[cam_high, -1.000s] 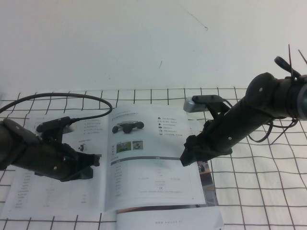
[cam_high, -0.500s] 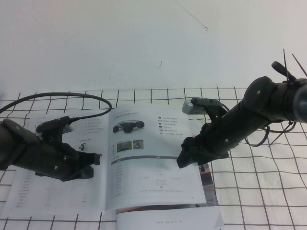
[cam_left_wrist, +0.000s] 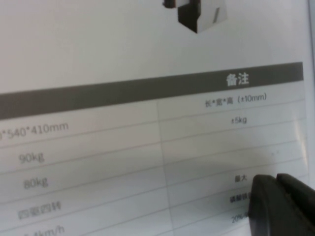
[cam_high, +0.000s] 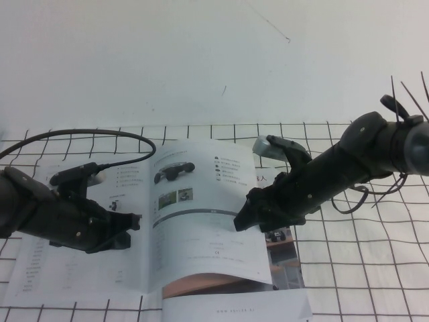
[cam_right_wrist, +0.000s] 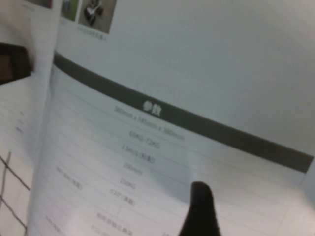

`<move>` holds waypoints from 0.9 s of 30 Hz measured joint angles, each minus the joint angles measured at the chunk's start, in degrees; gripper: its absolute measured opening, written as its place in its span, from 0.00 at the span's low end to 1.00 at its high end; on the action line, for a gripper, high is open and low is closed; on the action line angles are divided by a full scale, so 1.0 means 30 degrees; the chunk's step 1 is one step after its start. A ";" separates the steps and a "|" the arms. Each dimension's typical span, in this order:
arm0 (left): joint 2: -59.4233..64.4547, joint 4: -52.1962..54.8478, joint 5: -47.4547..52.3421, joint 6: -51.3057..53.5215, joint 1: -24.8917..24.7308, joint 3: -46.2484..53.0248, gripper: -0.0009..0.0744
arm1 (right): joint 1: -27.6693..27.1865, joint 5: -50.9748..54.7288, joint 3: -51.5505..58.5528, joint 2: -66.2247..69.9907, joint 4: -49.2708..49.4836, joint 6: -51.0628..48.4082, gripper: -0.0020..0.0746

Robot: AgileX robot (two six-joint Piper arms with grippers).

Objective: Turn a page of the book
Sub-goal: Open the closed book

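The book (cam_high: 80, 275) lies open on the grid mat. Its right-hand page (cam_high: 201, 235), printed with a black low vehicle, two small green photos and a grey-barred table, is lifted and curls up off the sheets below. My right gripper (cam_high: 241, 221) is open at this page's outer edge. In the right wrist view one black fingertip (cam_right_wrist: 201, 196) lies on the page (cam_right_wrist: 147, 73); the other finger is hidden. My left gripper (cam_high: 134, 221) is shut and rests on the left-hand page near the spine, its fingers (cam_left_wrist: 268, 201) together on a printed table (cam_left_wrist: 123, 137).
A black cable (cam_high: 100, 134) arcs over the book's far left corner. A white printed sheet (cam_high: 234, 310) lies at the front edge under the book. The black-lined grid mat (cam_high: 362, 268) extends to the right. A brown-toned sheet (cam_high: 201, 285) shows under the lifted page.
My right gripper has moved left with the page's edge. The page has risen and bowed, uncovering the sheets beneath. My left arm has not moved.
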 joint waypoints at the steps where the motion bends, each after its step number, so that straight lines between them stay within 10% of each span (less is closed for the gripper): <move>1: 0.0000 0.0000 -0.0035 0.0000 0.0000 0.0000 0.01 | 0.0000 0.0062 0.0000 0.0119 0.0720 -0.0486 0.69; 27: -0.0163 -0.0144 -0.0109 0.0093 0.0000 -0.0075 0.01 | 0.0185 -0.1022 0.0101 -0.1356 0.2080 -0.3059 0.69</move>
